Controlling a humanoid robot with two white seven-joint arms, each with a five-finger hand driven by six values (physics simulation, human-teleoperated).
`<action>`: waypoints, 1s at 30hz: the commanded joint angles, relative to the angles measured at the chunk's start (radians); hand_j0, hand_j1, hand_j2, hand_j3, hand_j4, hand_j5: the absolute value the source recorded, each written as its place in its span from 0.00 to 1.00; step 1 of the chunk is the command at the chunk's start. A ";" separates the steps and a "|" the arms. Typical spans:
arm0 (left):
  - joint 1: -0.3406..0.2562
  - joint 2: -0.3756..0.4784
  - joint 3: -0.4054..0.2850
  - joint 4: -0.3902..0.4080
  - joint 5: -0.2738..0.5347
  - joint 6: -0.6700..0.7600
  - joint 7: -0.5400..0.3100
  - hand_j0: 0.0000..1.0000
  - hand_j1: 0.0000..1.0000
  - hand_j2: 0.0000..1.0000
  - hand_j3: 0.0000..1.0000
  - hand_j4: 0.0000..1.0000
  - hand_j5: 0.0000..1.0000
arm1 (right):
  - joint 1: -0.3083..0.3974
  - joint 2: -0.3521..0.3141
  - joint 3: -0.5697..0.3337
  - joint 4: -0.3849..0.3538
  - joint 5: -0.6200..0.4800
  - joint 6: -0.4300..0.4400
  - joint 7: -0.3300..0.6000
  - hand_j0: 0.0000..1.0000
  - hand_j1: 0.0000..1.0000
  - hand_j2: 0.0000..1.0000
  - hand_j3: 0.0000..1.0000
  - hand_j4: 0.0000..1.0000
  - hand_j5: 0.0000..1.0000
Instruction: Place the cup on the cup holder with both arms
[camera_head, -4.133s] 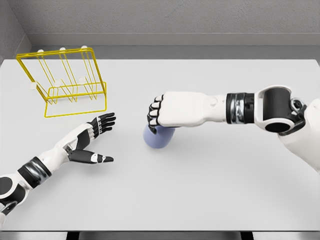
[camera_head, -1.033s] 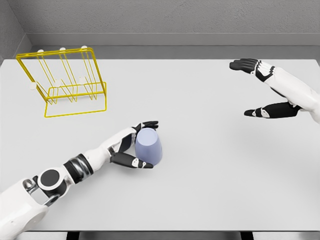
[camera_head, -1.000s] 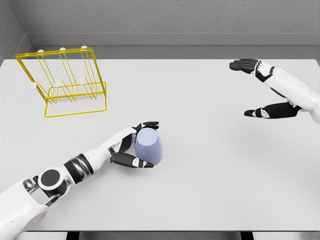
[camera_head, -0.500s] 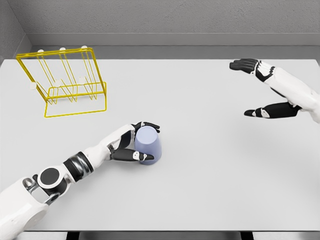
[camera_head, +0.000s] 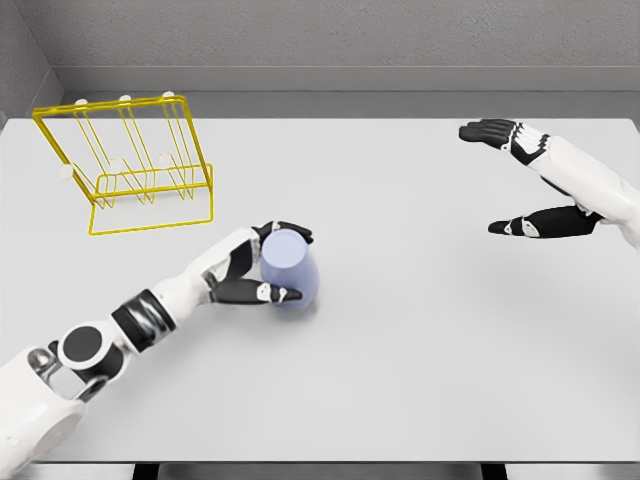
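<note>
Cup (camera_head: 288, 271), pale blue, is seen near the middle of the desk (camera_head: 400, 360), gripped by the left robot hand (camera_head: 262, 268): fingers are curled over its far side and the thumb is pressed along its near side. It appears slightly tilted, base uppermost, and whether it has left the desk surface cannot be told. The yellow wire cup holder (camera_head: 128, 165) is set well apart from it, up and to the left, toward the desk's far left corner, so the coming carry is judged to run that way. The right robot hand (camera_head: 525, 180) is held far off on the right, fingers spread, nothing grasped; the left is clearly nearer.
</note>
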 joint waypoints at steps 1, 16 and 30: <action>0.000 0.019 0.032 -0.014 0.005 0.000 0.001 0.70 0.70 0.70 0.70 0.70 0.70 | 0.000 -0.001 0.000 0.000 -0.008 0.003 -0.001 1.00 1.00 1.00 1.00 1.00 1.00; -0.011 0.145 0.129 -0.053 0.072 -0.021 0.005 0.71 0.71 0.71 0.71 0.71 0.71 | 0.000 -0.001 0.000 0.000 -0.008 0.003 -0.001 1.00 1.00 1.00 1.00 1.00 1.00; -0.043 0.243 0.166 -0.054 0.152 -0.081 0.005 0.71 0.71 0.71 0.71 0.71 0.71 | 0.000 -0.001 0.000 0.000 -0.008 0.003 -0.001 1.00 1.00 1.00 1.00 1.00 1.00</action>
